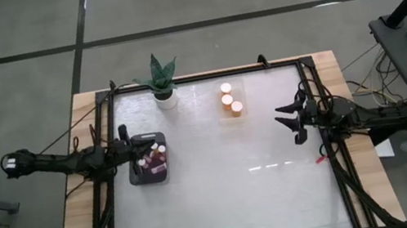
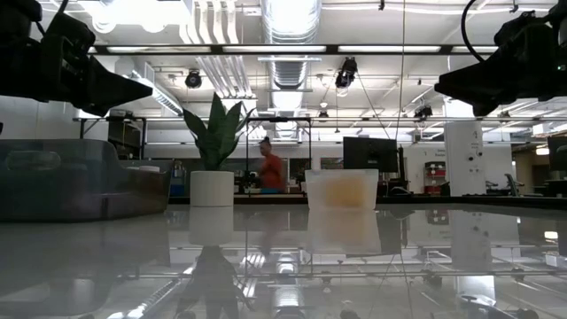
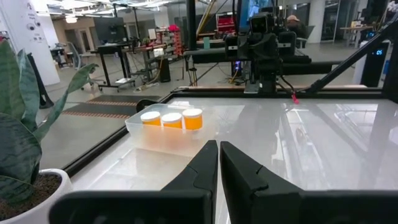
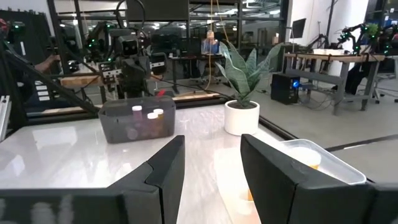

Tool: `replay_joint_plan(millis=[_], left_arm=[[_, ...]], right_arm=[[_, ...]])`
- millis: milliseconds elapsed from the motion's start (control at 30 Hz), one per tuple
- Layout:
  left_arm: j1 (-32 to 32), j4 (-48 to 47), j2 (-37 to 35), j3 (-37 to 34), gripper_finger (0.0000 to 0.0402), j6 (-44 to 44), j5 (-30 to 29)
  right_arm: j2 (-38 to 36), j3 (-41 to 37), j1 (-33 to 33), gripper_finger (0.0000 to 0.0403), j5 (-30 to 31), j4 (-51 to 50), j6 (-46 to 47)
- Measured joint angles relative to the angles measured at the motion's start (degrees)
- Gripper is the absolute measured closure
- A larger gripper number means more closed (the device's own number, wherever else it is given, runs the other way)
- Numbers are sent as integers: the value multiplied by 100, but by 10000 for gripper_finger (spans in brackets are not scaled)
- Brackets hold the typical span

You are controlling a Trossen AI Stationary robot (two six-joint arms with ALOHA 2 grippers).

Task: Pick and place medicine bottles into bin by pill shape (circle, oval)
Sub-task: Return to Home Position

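Several pinkish-red medicine bottles with white caps [image 1: 153,157] stand in the dark grey bin [image 1: 136,173] at the table's left; the bin also shows in the right wrist view [image 4: 134,124]. Three orange bottles with white caps [image 1: 230,99] stand in the clear tray [image 1: 225,117] at the far middle; they also show in the left wrist view [image 3: 171,119]. My left gripper [image 1: 127,143] is shut and empty, above the far part of the dark bin. My right gripper [image 1: 280,116] is open and empty, above the table near its right edge.
A white pot with a green plant [image 1: 162,86] stands at the table's far edge, between the bin and the tray. A black frame [image 1: 205,75] runs around the glossy white table. A person [image 2: 268,168] is in the room far behind.
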Motion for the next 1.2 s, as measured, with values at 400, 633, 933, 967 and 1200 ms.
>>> replay_joint_plan(millis=[400,633,933,967,1200], left_arm=[[0,2,-1,0,400,0,0],[0,4,-7,0,400,0,0],[0,2,-7,0,400,2,0],[0,0,-7,0,400,0,0],[0,2,-7,0,400,0,0]], right_arm=[[85,0,43,255,5,20,-2],[90,-2,43,255,7,22,-2],[90,-2,43,255,7,29,-2],[90,-2,43,255,7,29,-2],[90,-2,43,255,7,29,-3]])
